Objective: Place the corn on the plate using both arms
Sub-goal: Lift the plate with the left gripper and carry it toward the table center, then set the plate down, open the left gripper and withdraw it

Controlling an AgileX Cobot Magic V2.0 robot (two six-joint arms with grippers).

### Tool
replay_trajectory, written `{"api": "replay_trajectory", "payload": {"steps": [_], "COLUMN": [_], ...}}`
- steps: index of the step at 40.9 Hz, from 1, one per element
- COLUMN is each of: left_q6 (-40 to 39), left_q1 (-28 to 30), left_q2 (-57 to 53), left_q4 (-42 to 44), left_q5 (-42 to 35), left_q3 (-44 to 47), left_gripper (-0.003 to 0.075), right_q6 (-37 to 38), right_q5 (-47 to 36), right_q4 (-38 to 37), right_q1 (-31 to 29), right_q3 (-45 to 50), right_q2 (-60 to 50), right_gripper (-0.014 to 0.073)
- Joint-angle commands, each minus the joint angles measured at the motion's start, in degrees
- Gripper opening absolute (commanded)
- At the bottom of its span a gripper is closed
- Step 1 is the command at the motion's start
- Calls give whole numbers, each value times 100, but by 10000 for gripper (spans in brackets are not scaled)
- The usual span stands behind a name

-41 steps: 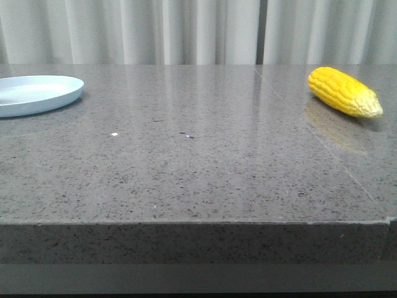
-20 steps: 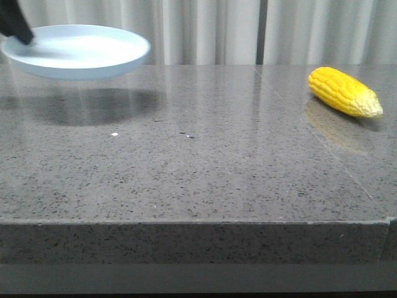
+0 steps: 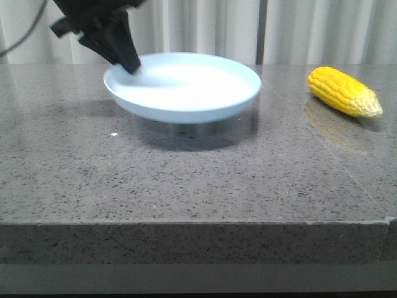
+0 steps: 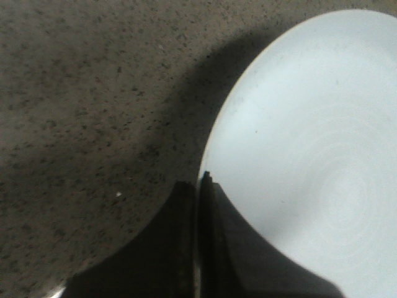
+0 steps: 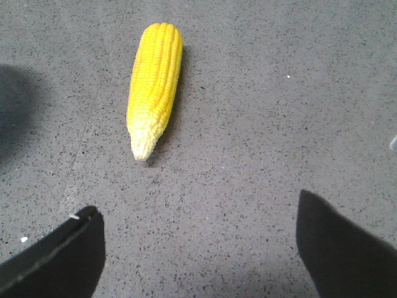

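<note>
The pale blue-white plate (image 3: 186,87) is held just above the grey table at centre, casting a shadow below it. My left gripper (image 3: 127,64) is shut on the plate's left rim; in the left wrist view the gripper (image 4: 200,183) has its fingers pinching the rim of the plate (image 4: 310,155). The yellow corn (image 3: 344,92) lies on the table at the far right, pale tip to the right. In the right wrist view the corn (image 5: 155,84) lies ahead of my right gripper (image 5: 198,217), which is open, empty and hovering above the table. The right gripper is out of the front view.
The grey speckled stone table (image 3: 186,180) has its front edge near the camera. A seam in the top (image 3: 322,149) runs diagonally at the right, to the left of the corn. White curtains (image 3: 205,31) hang behind the table.
The plate was lifted from the table's far left and carried right to the centre by my left gripper, which has come into view. The corn has not moved.
</note>
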Motion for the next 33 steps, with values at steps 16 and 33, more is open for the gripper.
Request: {"api": "replay_trajectory", "payload": {"steps": [16,33], "left_q6": [-62,-564], "left_q1": [-136,-344], "left_q2": [122,-791], "left_q4": [-227,735], "left_q5": [-336,337], "left_q3": [-183,-627], "left_gripper": [246,440], "right_q6": [-29,-29], "right_q5": [-429,-429], "right_q4": [-45,-45], "right_q1": [7,7], "right_q3": [-153,-153], "right_q2": [45,45], "right_gripper": [647,647]}}
